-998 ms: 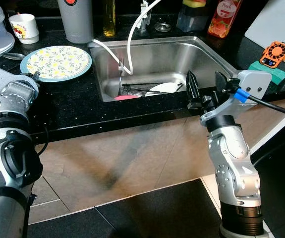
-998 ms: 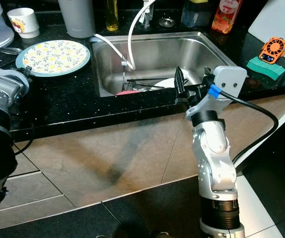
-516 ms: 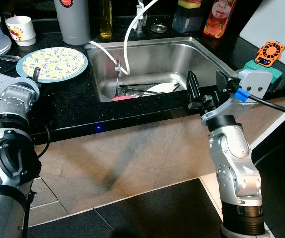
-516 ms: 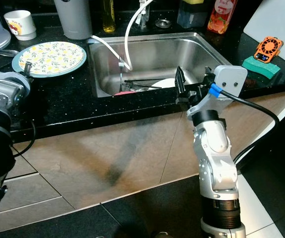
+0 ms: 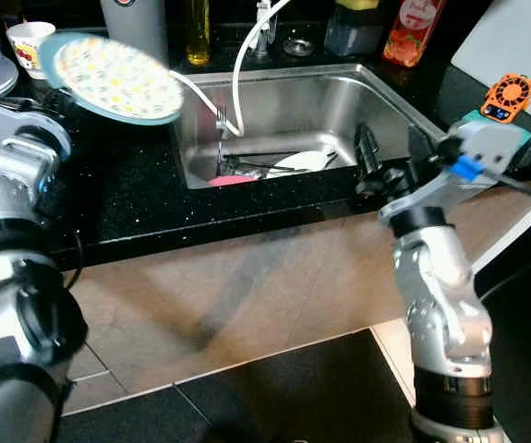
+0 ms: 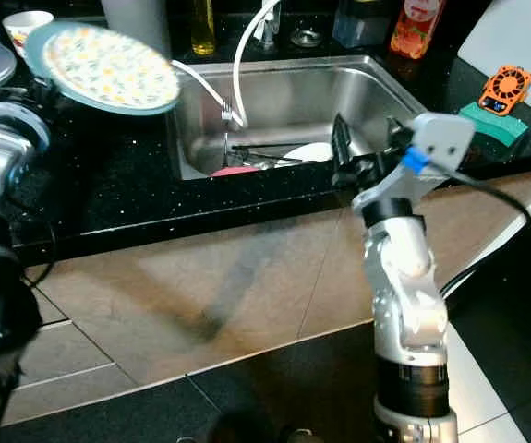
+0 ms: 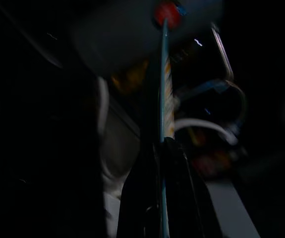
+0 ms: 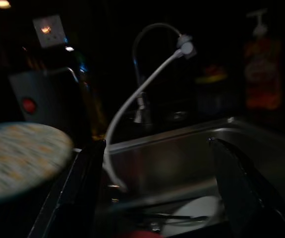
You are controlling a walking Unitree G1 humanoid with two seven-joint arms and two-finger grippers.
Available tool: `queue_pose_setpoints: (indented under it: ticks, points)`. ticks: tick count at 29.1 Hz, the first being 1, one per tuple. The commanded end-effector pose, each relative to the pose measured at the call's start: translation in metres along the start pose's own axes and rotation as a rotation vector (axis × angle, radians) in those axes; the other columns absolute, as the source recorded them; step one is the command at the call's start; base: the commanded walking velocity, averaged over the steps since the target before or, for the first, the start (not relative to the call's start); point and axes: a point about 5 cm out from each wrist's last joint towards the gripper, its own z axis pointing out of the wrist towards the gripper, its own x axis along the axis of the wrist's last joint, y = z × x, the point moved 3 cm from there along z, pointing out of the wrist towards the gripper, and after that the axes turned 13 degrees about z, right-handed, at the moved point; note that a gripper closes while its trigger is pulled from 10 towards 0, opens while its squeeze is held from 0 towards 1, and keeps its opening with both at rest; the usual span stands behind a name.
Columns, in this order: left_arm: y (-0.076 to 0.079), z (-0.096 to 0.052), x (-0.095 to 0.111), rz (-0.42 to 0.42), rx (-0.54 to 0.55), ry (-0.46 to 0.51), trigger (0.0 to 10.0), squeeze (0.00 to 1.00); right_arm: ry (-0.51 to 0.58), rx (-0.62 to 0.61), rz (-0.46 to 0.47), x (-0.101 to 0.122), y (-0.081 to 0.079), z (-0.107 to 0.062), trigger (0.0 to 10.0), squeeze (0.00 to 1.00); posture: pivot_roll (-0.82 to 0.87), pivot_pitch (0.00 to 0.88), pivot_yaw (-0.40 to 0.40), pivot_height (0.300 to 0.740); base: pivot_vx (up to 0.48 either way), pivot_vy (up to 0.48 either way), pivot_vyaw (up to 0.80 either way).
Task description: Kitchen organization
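A floral plate with a blue rim point(image 5: 113, 78) hangs tilted above the black counter point(image 5: 136, 198), just left of the steel sink point(image 5: 311, 101). My left gripper point(image 5: 59, 100) is shut on the plate's left rim. In the left wrist view the plate point(image 7: 165, 94) stands edge-on between the black fingers point(image 7: 174, 163). My right gripper point(image 5: 392, 159) is open at the sink's front right edge with nothing between its fingers. In the sink lie a white dish point(image 5: 300, 162), a fork point(image 5: 221, 120) and other utensils.
A white hose point(image 5: 237, 83) runs from the tap into the sink. A cup point(image 5: 29, 42), a grey canister point(image 5: 142, 17) and bottles point(image 5: 410, 32) line the back. An orange fan point(image 5: 511, 97), a green sponge and a white board point(image 5: 514, 41) sit at the right.
My left gripper has lifted the floral plate off the counter and carried it back, away from the counter's front edge, tilting it. The right gripper has stayed by the sink edge.
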Motion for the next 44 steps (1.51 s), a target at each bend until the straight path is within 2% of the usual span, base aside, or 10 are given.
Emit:
queue_pose_setpoints:
  ticks: [1,3,4,9,13,16,19,29,43,44]
  points:
    - [0.013,-0.002,-0.005,-0.009,-0.083,-0.017,10.0,0.0,-0.008,-0.03,0.076,0.001,0.007,0.0,10.0,0.0,0.08,0.12,-0.041,0.74,0.0,0.0,0.0]
    - [0.016,-0.003,-0.011,-0.024,-0.105,-0.033,10.0,0.0,-0.013,-0.026,0.118,0.001,0.006,0.002,10.0,0.0,0.08,0.117,-0.04,0.74,0.0,0.0,0.0]
    - [0.02,-0.006,-0.025,-0.057,-0.145,-0.062,10.0,0.0,-0.03,-0.006,0.232,-0.001,0.001,0.007,10.0,0.0,0.08,0.117,-0.04,0.74,0.0,0.0,0.0]
    - [0.027,-0.008,-0.049,-0.112,-0.166,-0.111,10.0,0.0,-0.109,0.06,0.336,-0.009,-0.01,0.015,10.0,0.0,0.07,0.114,-0.044,0.74,0.0,0.0,0.0]
    - [0.036,-0.008,-0.07,-0.162,-0.185,-0.154,10.0,0.0,-0.135,0.078,0.301,-0.014,-0.015,0.018,10.0,0.0,0.07,0.114,-0.044,0.74,0.0,0.0,0.0]
    - [0.039,-0.009,-0.073,-0.133,-0.18,-0.156,10.0,0.0,-0.142,0.074,0.296,-0.014,-0.015,0.016,10.0,0.0,0.07,0.116,-0.047,0.74,0.0,0.0,0.0]
    - [0.037,-0.008,-0.074,-0.102,-0.152,-0.158,10.0,0.0,-0.15,0.064,0.294,-0.016,-0.012,0.013,10.0,0.0,0.07,0.116,-0.046,0.74,0.0,0.0,0.0]
    - [0.013,-0.008,-0.087,0.026,0.08,-0.193,10.0,0.0,-0.168,0.023,0.287,-0.02,-0.003,0.007,10.0,0.0,0.07,0.12,-0.044,0.74,0.0,0.0,0.0]
    - [0.015,-0.005,-0.086,0.053,0.112,-0.182,10.0,0.0,-0.16,0.015,0.274,-0.019,0.0,0.004,10.0,0.0,0.07,0.105,-0.034,0.74,0.0,0.0,0.0]
    - [0.016,-0.004,-0.085,0.082,0.112,-0.178,10.0,0.0,-0.159,0.015,0.273,-0.019,0.0,0.004,10.0,0.0,0.07,0.105,-0.034,0.74,0.0,0.0,0.0]
